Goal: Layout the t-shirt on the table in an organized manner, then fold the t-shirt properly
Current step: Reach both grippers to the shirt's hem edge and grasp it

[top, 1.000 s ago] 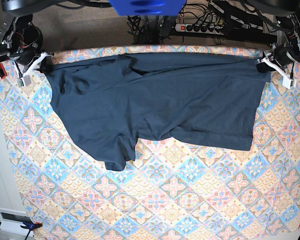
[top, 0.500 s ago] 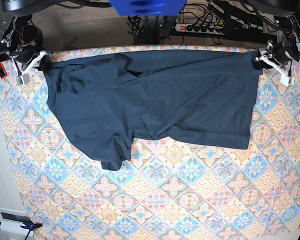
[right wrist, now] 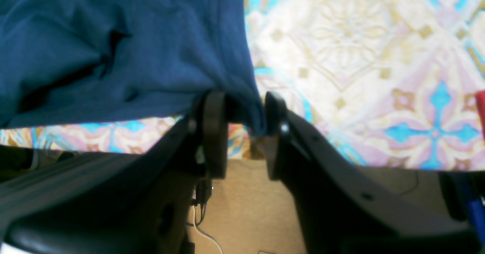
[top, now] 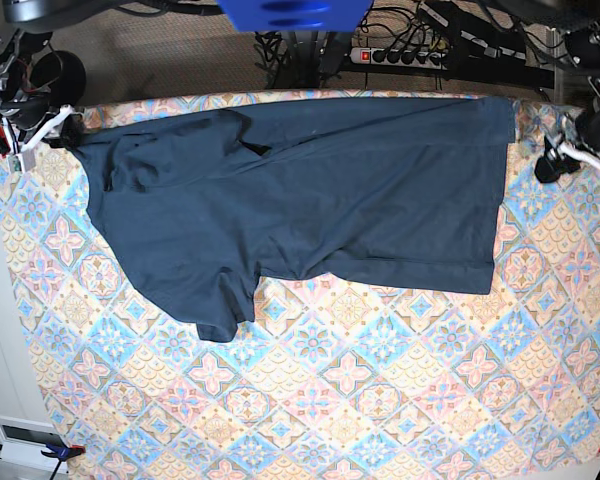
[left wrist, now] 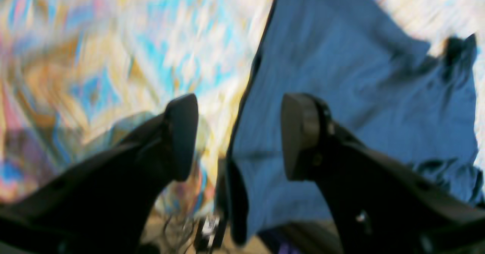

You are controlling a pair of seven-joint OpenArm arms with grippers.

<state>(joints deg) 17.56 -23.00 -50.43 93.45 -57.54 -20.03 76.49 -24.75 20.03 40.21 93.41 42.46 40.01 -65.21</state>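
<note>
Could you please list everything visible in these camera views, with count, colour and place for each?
Dark navy-blue soft fabric t-shirt: one, navy, spread across the far half of the table, one sleeve pointing toward the near side.
Table covered by pastel diamond-tile cloth: one, blue, pink and cream, filling most of the base view.
White power strip: one, white with black plugs, on the floor beyond the table.
Left gripper: one, black and white, beside the shirt's corner, fingers apart and holding nothing.
Right gripper: one, black and white, at the opposite corner, fingers apart with cloth between them.
</note>
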